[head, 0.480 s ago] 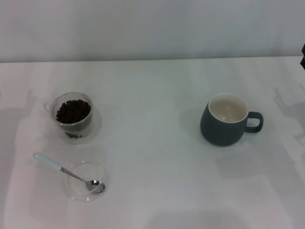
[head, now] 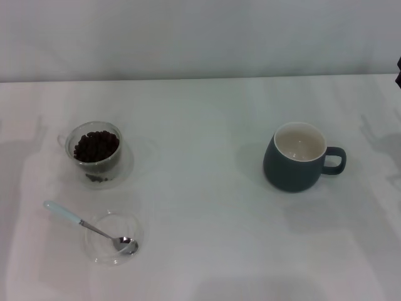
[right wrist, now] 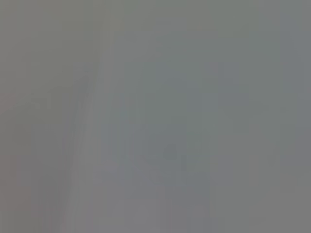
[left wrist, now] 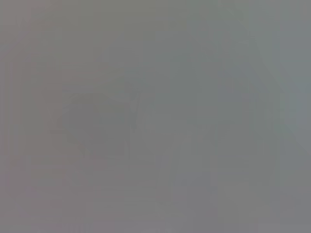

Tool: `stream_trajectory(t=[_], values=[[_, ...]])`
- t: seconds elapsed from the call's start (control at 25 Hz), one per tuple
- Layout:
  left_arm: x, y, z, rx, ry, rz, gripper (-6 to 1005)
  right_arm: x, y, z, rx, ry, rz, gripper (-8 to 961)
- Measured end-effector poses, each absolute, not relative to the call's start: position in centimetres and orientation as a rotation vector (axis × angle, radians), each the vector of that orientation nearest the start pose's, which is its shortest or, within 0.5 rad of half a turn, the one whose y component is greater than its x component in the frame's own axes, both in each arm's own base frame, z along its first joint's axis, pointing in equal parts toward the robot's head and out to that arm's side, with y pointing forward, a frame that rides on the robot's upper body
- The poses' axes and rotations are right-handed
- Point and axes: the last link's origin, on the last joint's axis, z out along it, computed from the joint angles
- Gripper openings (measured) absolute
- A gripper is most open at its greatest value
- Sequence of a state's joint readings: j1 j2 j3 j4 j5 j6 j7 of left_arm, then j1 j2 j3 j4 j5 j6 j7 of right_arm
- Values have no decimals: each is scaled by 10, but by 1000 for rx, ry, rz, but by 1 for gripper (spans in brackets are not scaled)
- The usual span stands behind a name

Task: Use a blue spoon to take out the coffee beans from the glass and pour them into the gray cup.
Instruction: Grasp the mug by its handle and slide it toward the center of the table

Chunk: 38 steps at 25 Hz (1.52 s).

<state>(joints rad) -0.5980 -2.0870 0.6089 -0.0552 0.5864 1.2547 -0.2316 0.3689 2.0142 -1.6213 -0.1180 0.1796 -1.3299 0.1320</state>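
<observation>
Nothing had started: blue spoon lay untouched in the saucer. Neither pincer was visible, state unknown. Next: grasp its handle.

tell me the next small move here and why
Probably bring the left gripper down to the pale-blue handle of the slim metal spoon, which lies untouched across the shallow clear saucer on the robot's left. The dark beans remain in the small glass; neither gripper is in view.
</observation>
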Motion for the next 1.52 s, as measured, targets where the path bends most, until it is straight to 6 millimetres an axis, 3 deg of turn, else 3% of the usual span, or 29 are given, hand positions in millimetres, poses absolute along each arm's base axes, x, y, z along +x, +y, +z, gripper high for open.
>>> stream_trajectory(t=[0.96, 1.12, 1.28, 1.48, 1.52], values=[[-322, 353, 12, -1401, -582, -802, 877, 351, 317, 51, -1514, 291, 648, 794], [-324, 343, 12, -1395, -564, -822, 877, 351, 317, 51, -1513, 286, 641, 794], [-334, 308, 22, -1332, -596, -980, 877, 353, 316, 53, -1505, 290, 636, 794], [-347, 287, 29, -1286, -681, -1080, 877, 355, 314, 54, -1494, 296, 631, 795], [-354, 274, 33, -1268, -715, -1133, 877, 355, 314, 54, -1494, 296, 631, 795]])
